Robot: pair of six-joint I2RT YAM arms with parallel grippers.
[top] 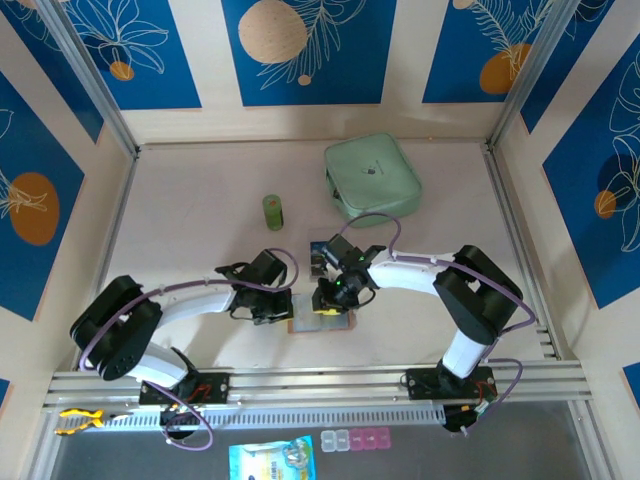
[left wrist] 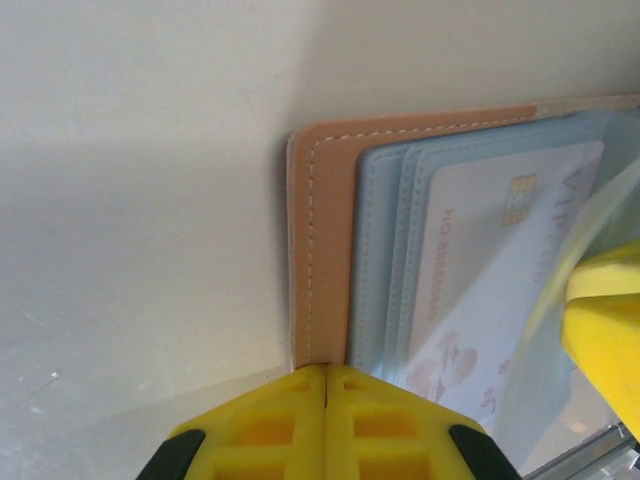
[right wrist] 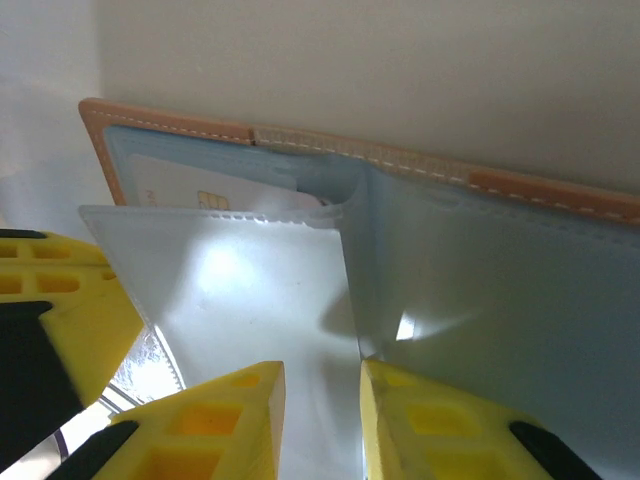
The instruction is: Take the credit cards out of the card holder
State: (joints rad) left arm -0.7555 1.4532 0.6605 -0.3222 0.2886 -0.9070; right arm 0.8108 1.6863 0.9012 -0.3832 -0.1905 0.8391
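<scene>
step: I'm working the card holder [top: 322,323], open on the desk [top: 200,230] between both tools.
left tool [left wrist: 325,405]: clenched at its tan edge.
right tool [right wrist: 322,400]: released, straddling the clear sleeve [right wrist: 250,290].
next: I'd pinch the credit card [left wrist: 490,270] out.

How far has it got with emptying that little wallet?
Done: the card holder lies open. In hand: the left pincer, shut, sits at its left edge, while the right pincer, open, straddles a raised clear flap. Left: a pale chip card sits in its pocket, so pulling it out remains.
</scene>
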